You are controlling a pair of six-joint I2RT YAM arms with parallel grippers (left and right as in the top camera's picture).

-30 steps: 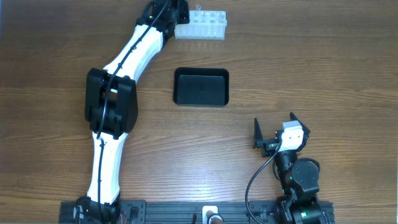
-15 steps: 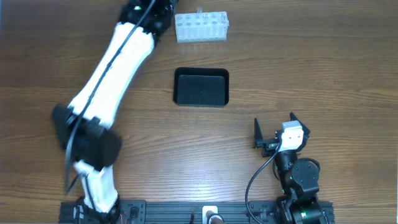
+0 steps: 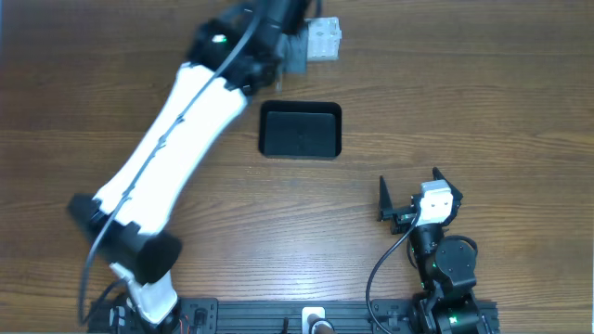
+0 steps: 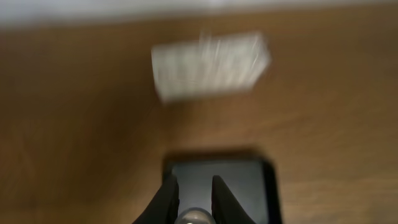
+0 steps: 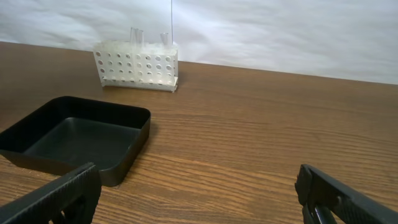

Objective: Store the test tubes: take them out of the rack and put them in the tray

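Note:
The clear test tube rack (image 3: pixel 324 39) stands at the table's far edge, with the empty black tray (image 3: pixel 300 130) in front of it. Three tubes (image 5: pixel 134 35) stick up from the rack (image 5: pixel 137 65) in the right wrist view. My left gripper (image 3: pixel 295 51) hangs high, covering the rack's left part in the top view. Its wrist view is blurred: the rack (image 4: pixel 211 65) lies beyond the tray (image 4: pixel 249 186), and the left gripper (image 4: pixel 193 183) is shut on a round glass test tube (image 4: pixel 191 216). My right gripper (image 3: pixel 408 193) stands open near its base, empty.
The right wrist view looks across bare wood to the tray (image 5: pixel 127 155), with a white backdrop behind the rack. Wide free table lies to the right of the tray and the rack.
The left arm has swung from the rack's left side rightward and risen, so its gripper now covers the rack's left end. The right arm has not moved.

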